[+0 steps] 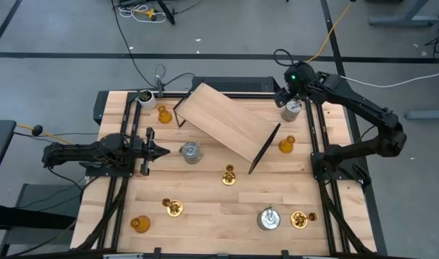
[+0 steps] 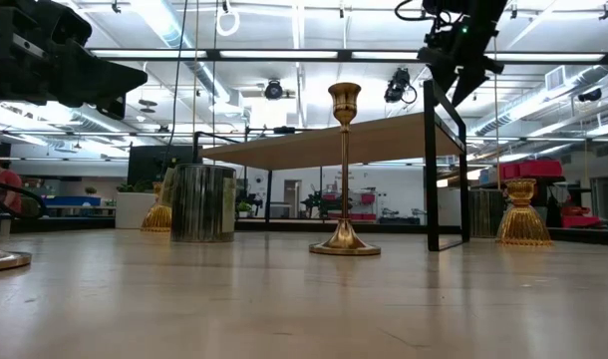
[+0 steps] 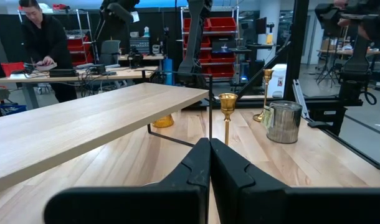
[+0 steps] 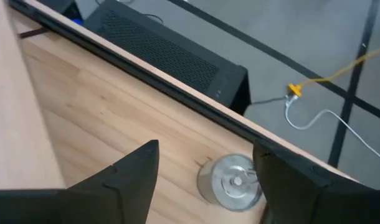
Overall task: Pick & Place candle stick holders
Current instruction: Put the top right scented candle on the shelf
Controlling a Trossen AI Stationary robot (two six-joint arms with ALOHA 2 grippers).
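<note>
Candle stick holders stand about the table: a silver cylinder [image 1: 291,110] at the far right, another [image 1: 191,152] left of centre, a third [image 1: 268,218] near the front. Amber glass ones [image 1: 164,115] [image 1: 286,144] [image 1: 139,224] and slim brass sticks [image 1: 229,175] [image 1: 174,208] [image 1: 299,219] stand upright on their bases. My right gripper [image 4: 205,168] hangs open, slanting down over the far-right silver cylinder [image 4: 233,182], clear of it. My left gripper [image 1: 164,151] waits shut and level at the table's left, beside the silver cylinder there.
A low wooden shelf [image 1: 223,119] on black wire legs stands slantwise across the table's far middle. A small white pot with a plant [image 1: 145,97] sits at the far left corner. Black frame rails [image 1: 322,137] run along both sides. A person [image 3: 40,43] works at a bench beyond the table.
</note>
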